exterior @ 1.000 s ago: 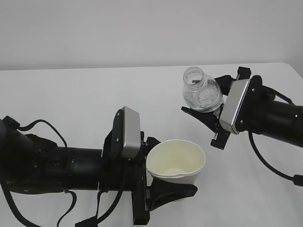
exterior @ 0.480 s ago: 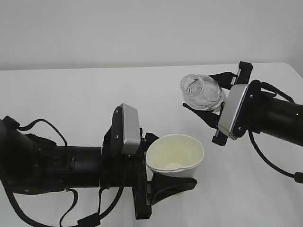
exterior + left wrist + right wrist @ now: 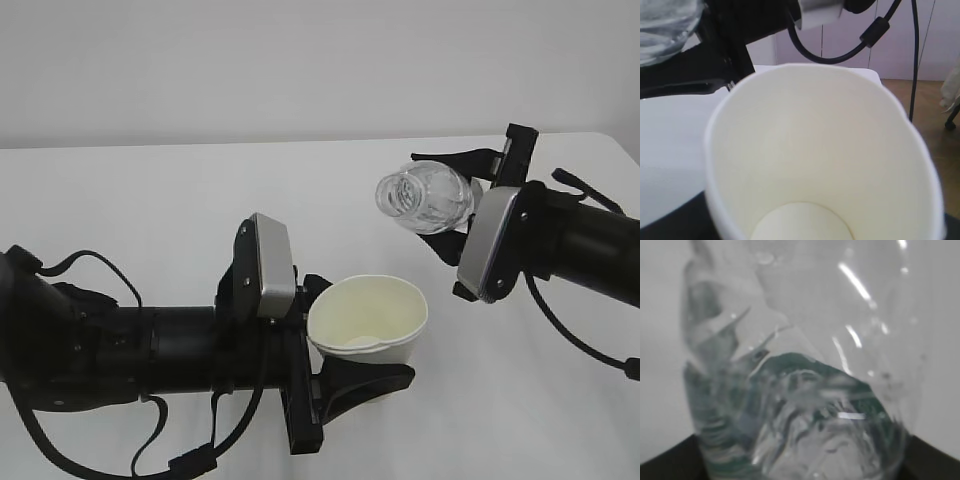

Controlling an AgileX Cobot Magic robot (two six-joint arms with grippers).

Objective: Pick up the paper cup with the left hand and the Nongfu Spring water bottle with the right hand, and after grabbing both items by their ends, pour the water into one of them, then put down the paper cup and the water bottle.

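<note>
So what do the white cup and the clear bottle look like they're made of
The small white tapered cup looks like matte paper: dull cream inside, rolled rim, slightly squashed mouth. The clear ribbed bottle looks like thin glossy plastic: see-through wall, sharp glints, threaded neck.

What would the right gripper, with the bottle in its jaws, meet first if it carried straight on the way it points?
Probably nothing nearby: the right gripper points left across the table, and that line seems to pass above and behind the paper cup. Depth is hard to judge.

A plain white table (image 3: 150,200) carries the scene, a black cable (image 3: 590,355) trailing across it.
</note>
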